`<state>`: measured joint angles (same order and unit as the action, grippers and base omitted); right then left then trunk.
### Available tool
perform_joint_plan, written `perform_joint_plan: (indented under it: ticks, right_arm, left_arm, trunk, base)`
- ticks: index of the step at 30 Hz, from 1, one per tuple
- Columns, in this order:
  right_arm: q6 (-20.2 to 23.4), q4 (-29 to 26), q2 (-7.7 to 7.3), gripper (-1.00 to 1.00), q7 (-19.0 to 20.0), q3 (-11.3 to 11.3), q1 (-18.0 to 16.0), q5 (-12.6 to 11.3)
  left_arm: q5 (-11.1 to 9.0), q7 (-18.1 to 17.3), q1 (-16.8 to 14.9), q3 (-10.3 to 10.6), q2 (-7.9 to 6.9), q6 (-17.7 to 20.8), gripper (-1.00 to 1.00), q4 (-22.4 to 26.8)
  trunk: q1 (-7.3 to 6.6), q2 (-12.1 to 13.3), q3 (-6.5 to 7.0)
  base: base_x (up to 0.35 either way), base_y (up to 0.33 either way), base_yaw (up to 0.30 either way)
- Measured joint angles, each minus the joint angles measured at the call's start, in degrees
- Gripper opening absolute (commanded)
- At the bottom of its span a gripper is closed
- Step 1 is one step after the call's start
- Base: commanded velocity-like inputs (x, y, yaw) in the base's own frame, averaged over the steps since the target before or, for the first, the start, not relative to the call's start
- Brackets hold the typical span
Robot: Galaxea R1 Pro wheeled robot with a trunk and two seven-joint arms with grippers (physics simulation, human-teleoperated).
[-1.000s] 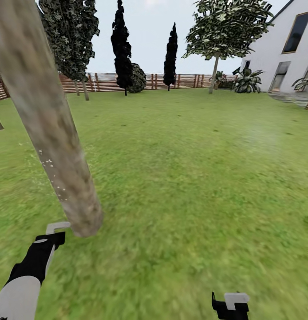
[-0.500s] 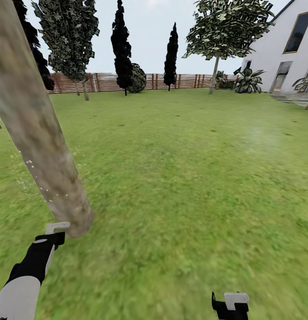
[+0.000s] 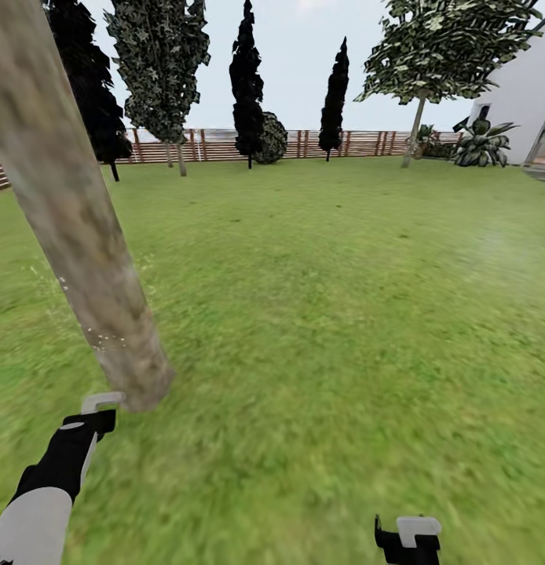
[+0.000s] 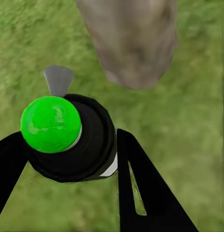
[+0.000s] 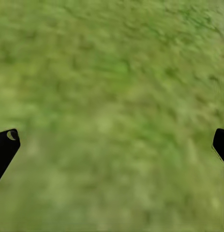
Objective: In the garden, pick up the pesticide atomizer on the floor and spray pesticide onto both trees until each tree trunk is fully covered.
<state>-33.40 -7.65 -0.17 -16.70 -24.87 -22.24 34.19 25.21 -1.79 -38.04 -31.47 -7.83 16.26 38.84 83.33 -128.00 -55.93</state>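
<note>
Lawn [image 3: 327, 314] fenced; left hand [image 4: 68, 159] grips atomizer [image 4: 73, 140] beside trunk [image 3: 76, 220]; right hand [image 5: 112, 145] spread.

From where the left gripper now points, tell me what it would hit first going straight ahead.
Most likely the tree trunk: the left gripper, shut on the pesticide atomizer, faces the trunk's base just above the grass. Depth between them is unclear.
</note>
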Motion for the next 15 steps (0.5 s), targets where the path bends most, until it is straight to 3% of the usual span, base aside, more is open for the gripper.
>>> perform_joint_plan:
  ticks: [11,15]
  right_arm:
    - [0.0,0.0,-0.01,1.0,0.0,0.0,0.0,0.0]
    - [0.0,0.0,0.02,1.0,0.0,0.0,0.0,0.0]
  left_arm:
    - [0.0,0.0,0.1,0.0,0.01,0.0,-1.0,-0.1]
    - [0.0,0.0,0.0,0.0,0.01,0.0,-1.0,-0.1]
  trunk:
    - [0.0,0.0,0.0]
    - [0.0,0.0,0.0]
  base:
    - [0.23,-0.202,0.004]
    - [0.231,-0.2,0.202]
